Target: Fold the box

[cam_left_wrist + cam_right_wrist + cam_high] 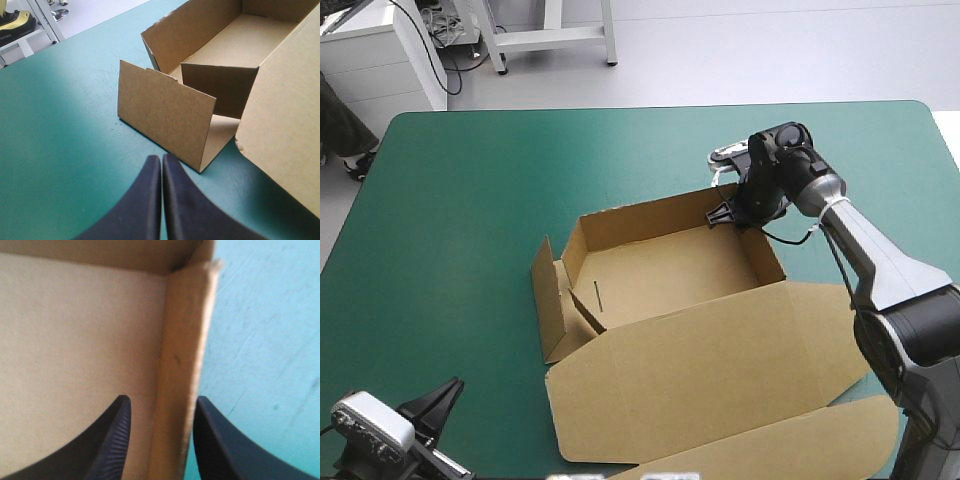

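Centre to lower right of the high view, on the teal-green cover [470,200]: the brown box [650,225], standing as an open tray with the lid [720,360] flat. Tray part near the middle of the frame, walls raised around a bare floor [670,270]. Lid spread from the near wall toward the lower right corner, with a further strip of board along the bottom edge. At the tray's left end, a side flap [548,295] upright and swung outward, not tucked in.

Reaching in from the right edge of the high view: the right gripper [725,213], down at the tray's far right corner. Seen from its own wrist, partly open, the black fingers [112,440] astride the tray's end wall [182,365], one inside over the floor, the other outside over the cover. Outer finger seemingly against the board, inner one a little off it; hard to be sure from so close. No firm pinch visible.

Lower left corner of the high view: the left gripper [445,395], well apart from the box. Seen from its own wrist, closed to a single point, fingertips [150,167] pressed together with nothing between them, over bare cover. Just ahead of them, the loose side flap on edge, with the tray's open inside beyond it and the lid's edge off to one side.
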Controlling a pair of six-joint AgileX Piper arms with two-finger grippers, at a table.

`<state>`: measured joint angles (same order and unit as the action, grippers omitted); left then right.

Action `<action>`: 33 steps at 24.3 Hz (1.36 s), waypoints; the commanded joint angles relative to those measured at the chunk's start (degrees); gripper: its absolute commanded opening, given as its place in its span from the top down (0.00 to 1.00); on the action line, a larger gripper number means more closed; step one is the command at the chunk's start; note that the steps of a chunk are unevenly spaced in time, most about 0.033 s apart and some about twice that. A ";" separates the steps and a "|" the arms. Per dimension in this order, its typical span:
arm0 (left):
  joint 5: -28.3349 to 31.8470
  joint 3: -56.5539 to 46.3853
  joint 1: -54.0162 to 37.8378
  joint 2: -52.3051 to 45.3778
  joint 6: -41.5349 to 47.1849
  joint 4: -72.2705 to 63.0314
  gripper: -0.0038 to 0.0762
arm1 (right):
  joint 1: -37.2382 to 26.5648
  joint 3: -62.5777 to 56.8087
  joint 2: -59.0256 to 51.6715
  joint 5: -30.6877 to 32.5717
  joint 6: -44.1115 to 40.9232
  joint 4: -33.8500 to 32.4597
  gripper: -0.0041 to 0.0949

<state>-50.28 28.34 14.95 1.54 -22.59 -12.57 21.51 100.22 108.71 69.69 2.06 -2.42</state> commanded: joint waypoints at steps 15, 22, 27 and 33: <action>3.70 1.17 0.01 1.02 0.49 1.23 0.96 | -0.47 4.23 -10.48 2.18 0.17 -0.78 0.56; 4.46 1.17 0.01 1.02 0.49 1.23 0.96 | -0.47 3.67 -3.08 2.18 0.17 -0.67 0.56; 4.53 1.17 0.01 1.02 0.49 0.84 0.96 | -0.47 3.67 2.75 2.18 -1.27 -0.67 0.56; 4.53 1.17 0.01 1.02 0.07 0.84 0.96 | -0.47 3.67 3.32 2.18 -3.77 -1.03 0.78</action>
<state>-50.23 28.34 14.95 1.54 -22.59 -10.72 21.46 102.58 115.61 70.56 -1.13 -2.46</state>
